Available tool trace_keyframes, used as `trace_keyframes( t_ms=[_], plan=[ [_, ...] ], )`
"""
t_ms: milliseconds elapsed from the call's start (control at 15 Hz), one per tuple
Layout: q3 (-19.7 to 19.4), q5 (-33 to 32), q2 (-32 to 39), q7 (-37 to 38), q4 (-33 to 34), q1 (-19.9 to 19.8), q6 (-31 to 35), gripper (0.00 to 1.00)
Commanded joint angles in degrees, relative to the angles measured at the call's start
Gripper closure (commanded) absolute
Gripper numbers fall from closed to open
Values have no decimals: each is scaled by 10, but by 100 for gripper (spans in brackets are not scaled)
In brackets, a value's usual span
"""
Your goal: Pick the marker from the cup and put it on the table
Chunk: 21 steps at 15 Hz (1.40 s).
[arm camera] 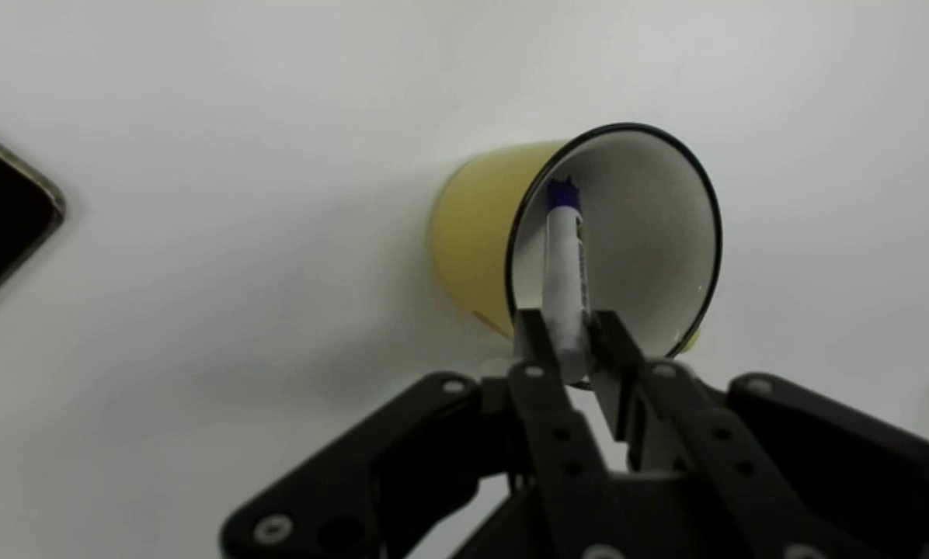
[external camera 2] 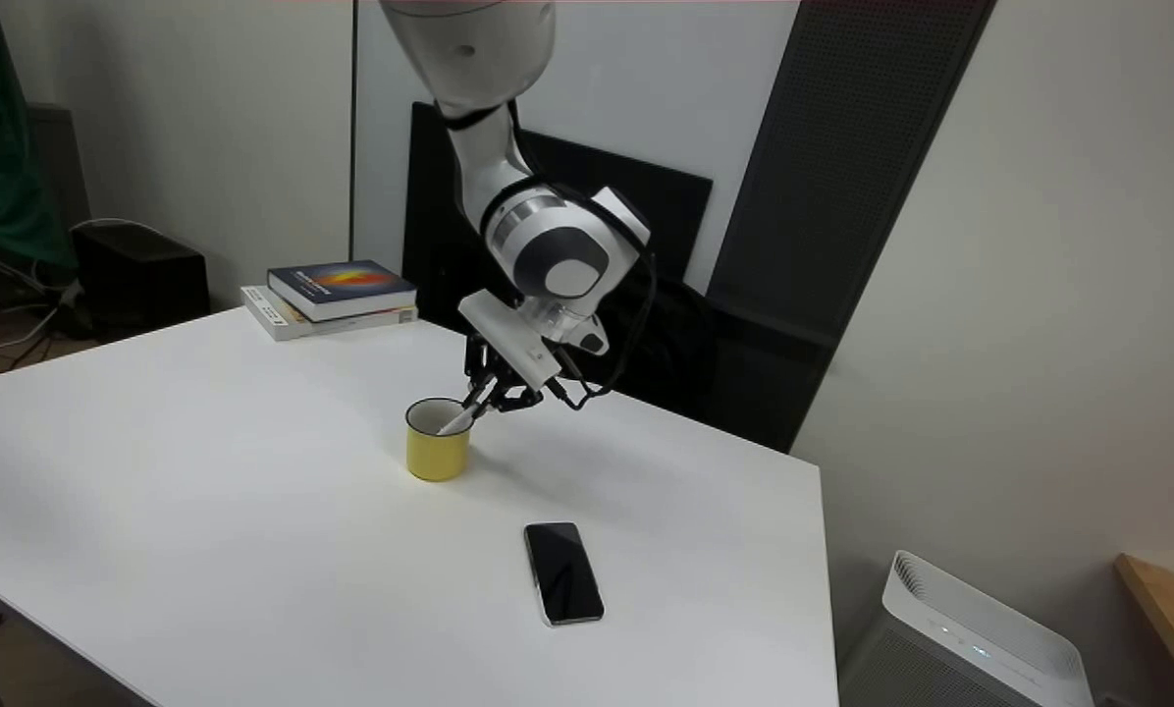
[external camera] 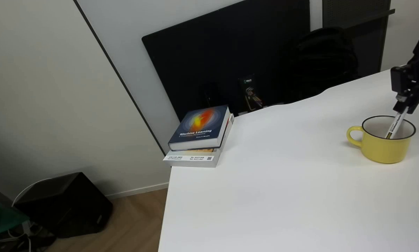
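Foremost in the wrist view we record the end effector (arm camera: 569,335), its fingers (arm camera: 614,341) set against both sides of the marker (arm camera: 564,264); we judge the marker gripped near its upper end. The rest of it runs straight ahead of the fingers, nearly in line with them, and down into the cup (arm camera: 476,225), where its purple end sits inside the rim, close to the wall; contact there we cannot confirm. In both exterior views we find its long axis tilted, upper end at the end effector, while the cup stands upright on the table (external camera 2: 253,550). In our judgement the coming lift turns on that slant: withdrawal should follow the axis upward until the purple end clears the rim, as a sideways pull could drag or tip the cup.
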Motion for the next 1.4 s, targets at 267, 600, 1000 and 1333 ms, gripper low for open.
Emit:
trace_keyframes(
  t_ms=[267,600,1000,1333],
  plan=[
    [-4,-41,-4,41,40,23,-26,95],
    [-9,-73,-20,67,54,43,-38,95],
    [-16,-109,-49,95,71,64,-76,95],
    [-32,-148,-87,134,73,85,-149,95]
  ],
)
